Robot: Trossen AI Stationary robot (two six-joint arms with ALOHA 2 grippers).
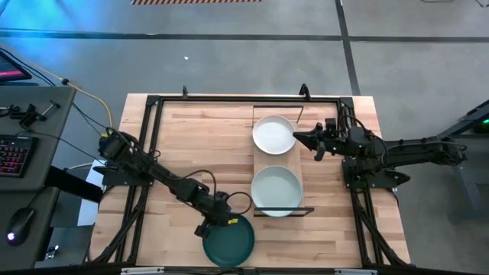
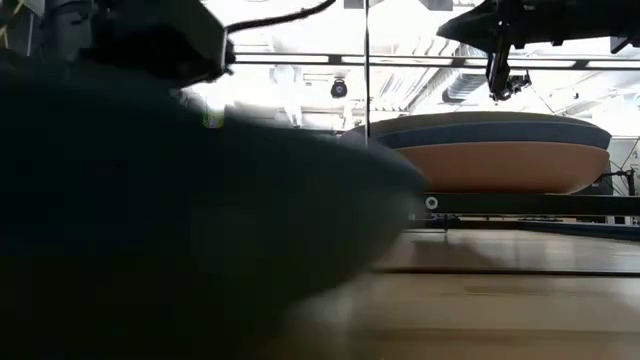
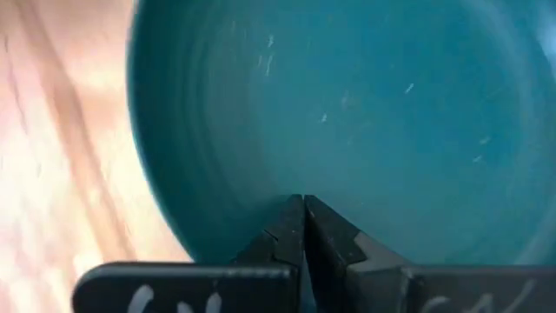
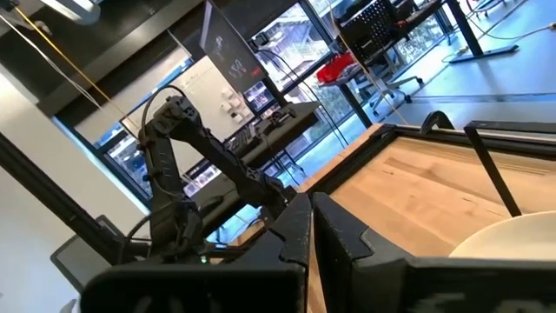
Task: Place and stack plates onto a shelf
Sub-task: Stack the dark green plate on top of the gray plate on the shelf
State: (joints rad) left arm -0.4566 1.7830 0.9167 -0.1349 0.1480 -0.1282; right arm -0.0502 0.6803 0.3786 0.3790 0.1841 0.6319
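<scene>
Pinching only the rim of the dark teal plate [image 1: 229, 240] at the surface's [image 1: 199, 137] near edge, the left tool [image 1: 216, 222] could let it tilt or slip off w/ any jerk. Shelf [image 1: 277, 159] already holds a white-topped stack [image 1: 273, 134] far and a pale green-topped stack [image 1: 276, 189] near, so open room is tight. Right tool [image 1: 317, 143], fingers pressed together and empty, hovers just right of the far stack and could get clipped.

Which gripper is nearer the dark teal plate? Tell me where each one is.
Left. The left gripper is shut on the far rim of the dark teal plate at the table's front edge. The right gripper is far off, beside the white plate on the shelf.
</scene>
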